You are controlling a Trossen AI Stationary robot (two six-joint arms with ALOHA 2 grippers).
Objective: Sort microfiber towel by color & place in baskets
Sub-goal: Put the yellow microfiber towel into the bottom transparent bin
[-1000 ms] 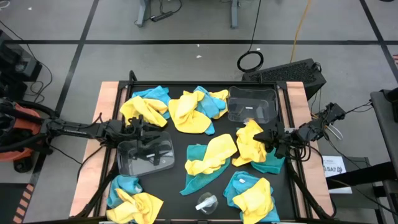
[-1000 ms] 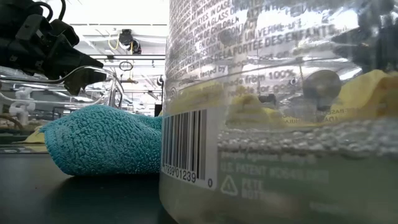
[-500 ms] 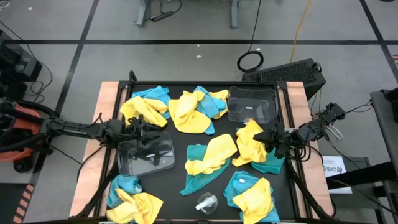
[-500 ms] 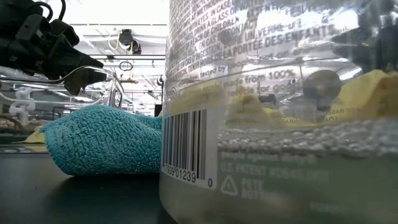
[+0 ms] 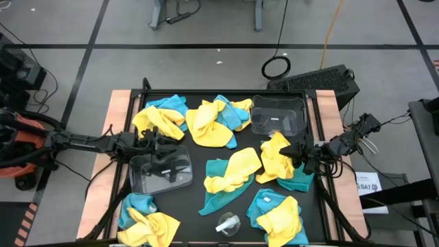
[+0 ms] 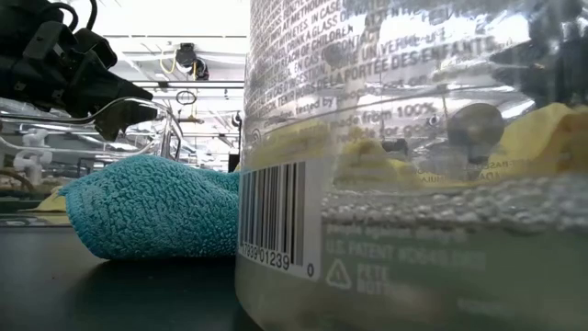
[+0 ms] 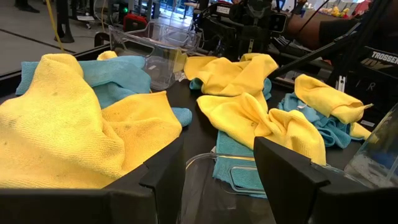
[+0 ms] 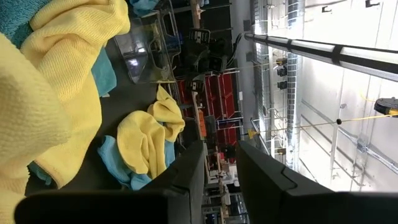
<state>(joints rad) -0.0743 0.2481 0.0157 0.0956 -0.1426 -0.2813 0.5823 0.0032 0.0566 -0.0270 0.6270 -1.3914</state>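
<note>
Yellow and teal microfiber towels lie crumpled all over the black table, among them a yellow one (image 5: 276,161), a yellow-on-teal pair (image 5: 230,177) and a far pile (image 5: 212,123). One clear basket (image 5: 278,118) stands at the far right and the other (image 5: 160,171) at the left. My left gripper (image 5: 163,152) is open and hangs over the left basket's far rim (image 7: 214,163); it also shows in the low view (image 6: 96,87). My right gripper (image 5: 291,152) is open beside the yellow towel's right edge (image 8: 56,93), with nothing between its fingers. My left gripper stands with its open fingers on either side of the left basket's far rim (image 7: 214,163); I cannot tell whether they touch it.
A clear labelled bottle stands at the near edge and fills the low view (image 6: 413,165). Towel piles sit at the near left corner (image 5: 147,219) and near right (image 5: 278,214). Bare black tabletop shows between the left basket and the middle towels (image 5: 195,161).
</note>
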